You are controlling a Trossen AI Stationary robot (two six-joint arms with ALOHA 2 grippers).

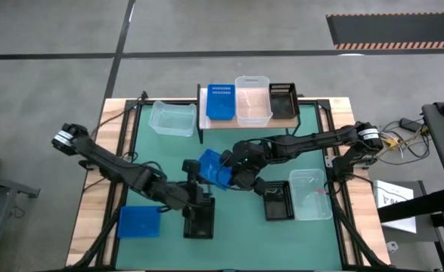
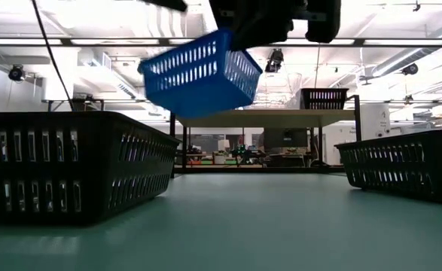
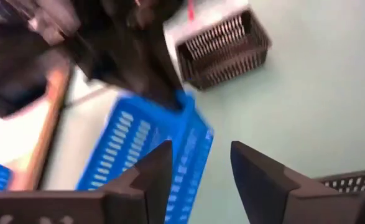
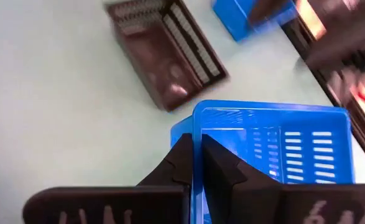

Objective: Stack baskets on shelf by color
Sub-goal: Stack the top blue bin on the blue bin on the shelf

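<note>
My right gripper (image 1: 231, 169) is shut on a blue slotted basket (image 1: 211, 163) held in the air above the table's middle; the low view shows this basket (image 2: 198, 75) tilted. My left gripper (image 3: 201, 158) is open just beside that basket (image 3: 138, 149), on its left-near side, and I cannot tell whether it touches. The wooden shelf (image 1: 203, 113) at the far edge carries a blue basket (image 1: 220, 101), a clear one (image 1: 253, 100) and a black one (image 1: 283, 102), side by side on their bottoms. My right gripper pinches one wall of the blue basket at its rim (image 4: 198, 124), one finger inside and one outside. The fingers come from above, slanting in from the table's right. The basket is lifted clear of the table and hangs tilted.
On the green table stand a clear basket (image 1: 172, 119) far left, a blue basket (image 1: 140, 221) near left, a black basket (image 1: 199, 220) near middle, another black basket (image 1: 278, 200) and a clear basket (image 1: 311, 194) on the right. Free room lies at the near right.
</note>
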